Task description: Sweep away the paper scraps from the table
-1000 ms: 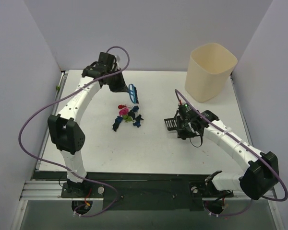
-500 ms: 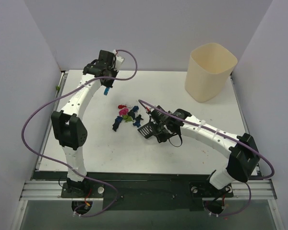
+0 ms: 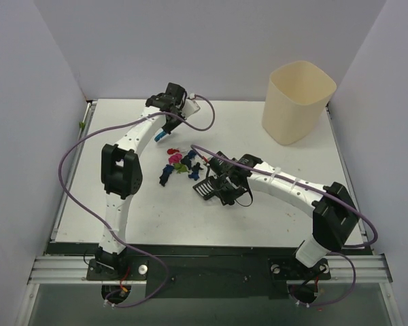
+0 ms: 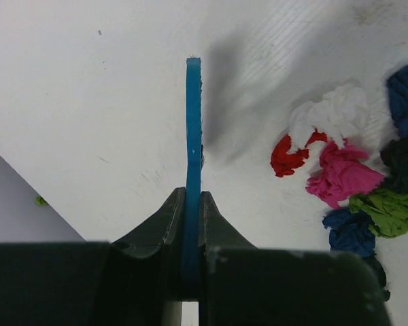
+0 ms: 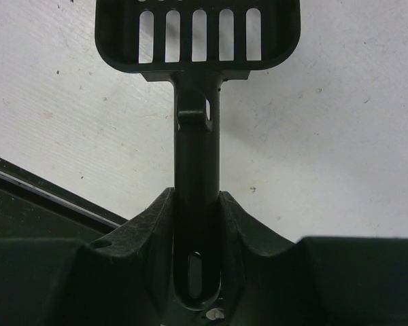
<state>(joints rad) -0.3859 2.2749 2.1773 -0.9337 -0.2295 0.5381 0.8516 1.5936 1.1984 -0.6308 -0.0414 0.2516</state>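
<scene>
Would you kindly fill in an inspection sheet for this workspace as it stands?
Surface: white table, lightly scuffed.
Job's things: paper scraps clustered mid-table, unswept.
Clutter: small green bit by the left rail.
Claws: left claw shut on blue brush, beside the scraps; right claw shut on black scoop, at their opposite side.
Cables: purple cables loop along both arms.
Surroundings: lilac walls; cream bin at far right corner.
</scene>
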